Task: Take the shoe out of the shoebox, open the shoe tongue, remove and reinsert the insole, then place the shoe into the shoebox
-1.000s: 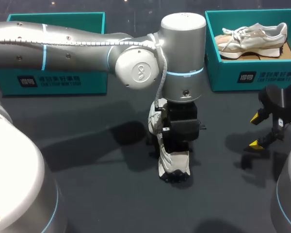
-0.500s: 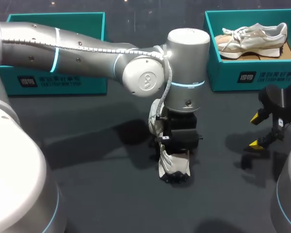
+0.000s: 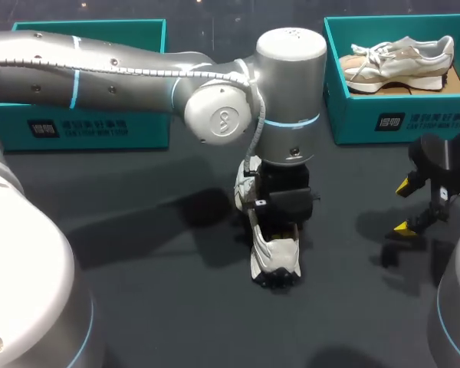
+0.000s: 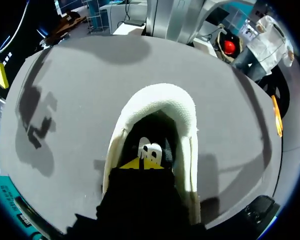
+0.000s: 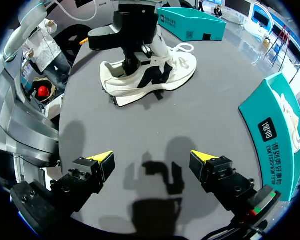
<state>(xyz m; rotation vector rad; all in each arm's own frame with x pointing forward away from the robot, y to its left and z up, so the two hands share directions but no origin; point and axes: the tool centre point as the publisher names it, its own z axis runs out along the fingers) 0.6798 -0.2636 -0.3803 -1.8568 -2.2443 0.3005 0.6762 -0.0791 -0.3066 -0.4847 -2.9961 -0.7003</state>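
A white sneaker with black markings (image 3: 274, 257) lies on the dark table near the middle, heel towards the front edge. My left arm reaches over it from the left and its wrist hides most of the shoe in the head view. In the left wrist view my left gripper (image 4: 142, 163) is down inside the shoe's opening (image 4: 165, 102), yellow tips shut together on the insole. Whether they pinch anything is hidden. My right gripper (image 5: 155, 157) hangs open over bare table at the right, well apart from the sneaker (image 5: 150, 75).
A teal shoebox (image 3: 383, 115) at the back right holds a second, beige sneaker (image 3: 402, 61). Another teal shoebox (image 3: 84, 126) stands at the back left. The right shoebox's wall (image 5: 272, 135) is close beside my right gripper.
My left arm's wrist swung slightly right and came back, staying over the shoe. The sneaker has barely shifted. The right arm has kept still.
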